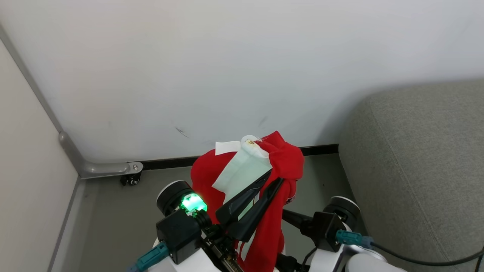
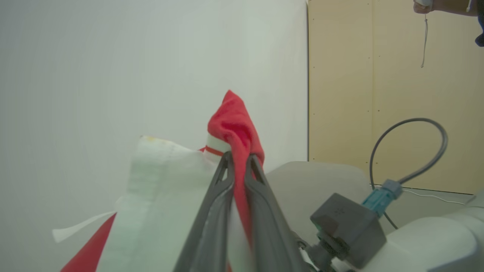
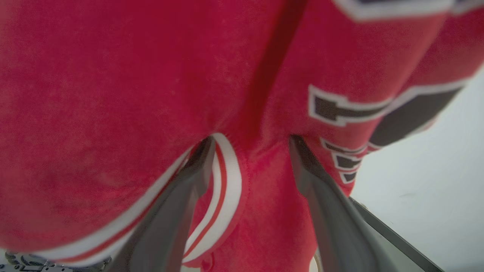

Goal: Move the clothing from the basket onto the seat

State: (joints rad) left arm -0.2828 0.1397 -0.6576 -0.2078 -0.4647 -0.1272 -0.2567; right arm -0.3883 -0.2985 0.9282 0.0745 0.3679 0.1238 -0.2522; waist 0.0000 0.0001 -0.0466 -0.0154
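Note:
The clothing [image 1: 281, 160], a red jersey with a white panel, hangs bunched from my left gripper [image 1: 275, 176], raised in front of the white wall. The fingers are shut on a red fold [image 2: 237, 166]. My right gripper [image 3: 252, 140] stands open right against the hanging clothing [image 3: 113, 94], with red cloth and a white-striped hem between its spread fingers; dark white-edged lettering [image 3: 332, 109] is at the right. One of its fingers [image 1: 293, 217] points at the cloth from the lower right. The grey seat [image 1: 416, 170] lies to the right. The basket is out of view.
A grey metal rail with a small caster [image 1: 131, 177] runs along the wall at the left, above the grey floor [image 1: 113, 219]. A black cable [image 1: 416, 260] trails over the seat's front. A beige panel [image 2: 378, 94] and a person's hand [image 2: 423, 5] are beyond the seat [image 2: 314, 181].

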